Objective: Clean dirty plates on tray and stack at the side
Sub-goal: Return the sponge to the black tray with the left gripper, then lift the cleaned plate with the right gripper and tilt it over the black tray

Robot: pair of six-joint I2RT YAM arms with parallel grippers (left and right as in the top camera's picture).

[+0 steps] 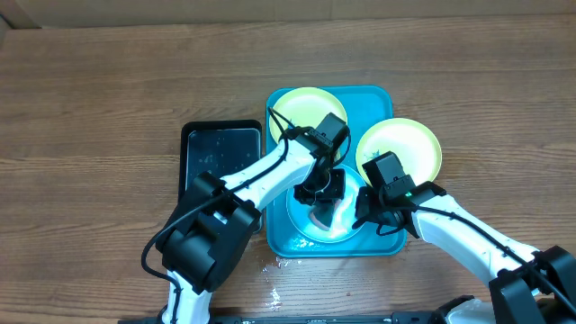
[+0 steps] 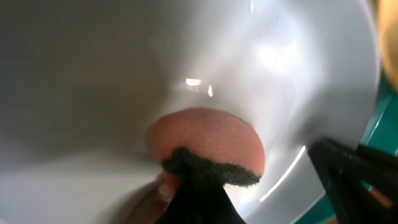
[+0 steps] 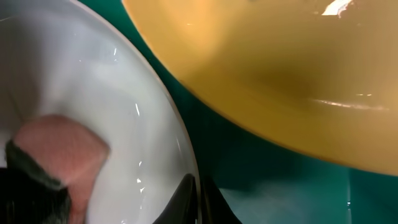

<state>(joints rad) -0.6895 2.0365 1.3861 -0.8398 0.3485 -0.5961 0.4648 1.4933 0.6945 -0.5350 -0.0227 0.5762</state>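
Three plates lie on or over the turquoise tray [image 1: 378, 97]. One plate [image 1: 301, 106] rests at the tray's far left. A second plate [image 1: 409, 144] overhangs the right rim. The near plate [image 1: 304, 223] has my left gripper [image 1: 322, 191] above it, shut on a pink sponge [image 2: 211, 140] with a dark scouring face, pressed into the plate's white centre [image 2: 93, 74]. My right gripper [image 3: 198, 200] is shut on that plate's rim [image 3: 180, 143], at the plate's right side [image 1: 369, 211]. The sponge [image 3: 59, 152] also shows in the right wrist view, at the lower left, inside the near plate.
A black tray [image 1: 220, 153] holding water stands left of the turquoise tray, close to my left arm. Water drops wet the wooden table [image 1: 274, 292] in front of the tray. Bare turquoise floor [image 3: 280, 186] shows to the right of my right gripper's fingers.
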